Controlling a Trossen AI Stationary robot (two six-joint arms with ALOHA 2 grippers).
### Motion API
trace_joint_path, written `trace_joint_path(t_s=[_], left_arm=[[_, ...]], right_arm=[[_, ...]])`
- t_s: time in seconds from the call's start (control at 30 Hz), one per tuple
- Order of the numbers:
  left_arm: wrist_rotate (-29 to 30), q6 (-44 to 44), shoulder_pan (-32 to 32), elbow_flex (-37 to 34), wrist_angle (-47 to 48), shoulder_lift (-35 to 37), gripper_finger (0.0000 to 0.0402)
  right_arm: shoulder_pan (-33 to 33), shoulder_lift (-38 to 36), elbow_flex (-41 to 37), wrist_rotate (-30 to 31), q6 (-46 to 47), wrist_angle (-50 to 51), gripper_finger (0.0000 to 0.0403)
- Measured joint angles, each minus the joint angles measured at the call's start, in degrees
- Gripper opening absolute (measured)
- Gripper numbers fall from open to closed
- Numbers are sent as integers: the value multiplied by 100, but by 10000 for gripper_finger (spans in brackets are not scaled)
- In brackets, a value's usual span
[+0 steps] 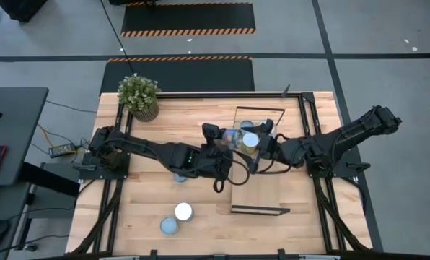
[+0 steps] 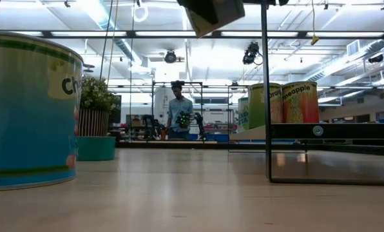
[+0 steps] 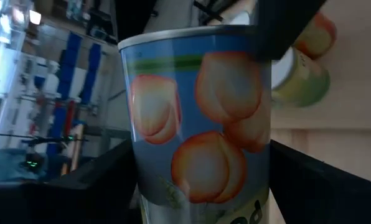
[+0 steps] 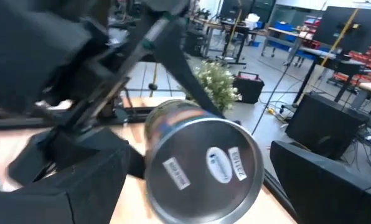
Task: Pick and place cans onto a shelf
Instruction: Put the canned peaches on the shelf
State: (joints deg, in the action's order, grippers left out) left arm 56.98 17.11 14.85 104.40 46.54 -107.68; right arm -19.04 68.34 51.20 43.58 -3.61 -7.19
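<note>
The left gripper [image 1: 228, 139] grasps a can [image 3: 198, 124], seemingly lying sideways above the shelf [image 1: 262, 191], base toward the open right gripper [image 1: 262, 146].

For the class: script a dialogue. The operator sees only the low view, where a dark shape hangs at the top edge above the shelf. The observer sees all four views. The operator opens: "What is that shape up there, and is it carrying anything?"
Observer: It is the left gripper, with a peach can clamped between its fingers above the shelf.
Operator: Where is the right gripper?
Observer: The right gripper faces that can's flat end, with its fingers spread wide.
Operator: Which cans are not on the shelf?
Observer: A white-topped can and a blue-grey-topped can stand side by side near the table's front edge.
</note>
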Motion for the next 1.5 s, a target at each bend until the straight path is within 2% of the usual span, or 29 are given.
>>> trace_joint_path(t_s=[0.3,0.63,0.87,1.0,1.13,1.23,1.37,1.43,1.5], left_arm=[[456,637,199,0,-542,0,314],[509,1610,369,-4,-1064,0,314],[355,1851,326,-4,-1278,0,315],[290,1667,303,-4,-1272,7,333],[182,1208,301,-3,-1323,26,367],[170,1123,356,-2,-1315,63,392],[313,972,463,-2,-1287,194,393],[297,585,509,-2,-1038,338,393],[-21,-193,510,0,-533,543,393]], right_arm=[[-15,-1,0,213,-342,-382,397],[-161,-15,0,220,-460,-391,394],[-156,-15,0,180,-563,-357,344],[-156,-17,0,176,-565,-357,317],[-145,-25,0,264,-644,-266,318],[-206,-136,0,573,-674,-70,327],[-356,-507,0,755,-665,231,325],[-456,-726,0,750,-547,532,323],[-554,-969,0,734,-327,974,324]])
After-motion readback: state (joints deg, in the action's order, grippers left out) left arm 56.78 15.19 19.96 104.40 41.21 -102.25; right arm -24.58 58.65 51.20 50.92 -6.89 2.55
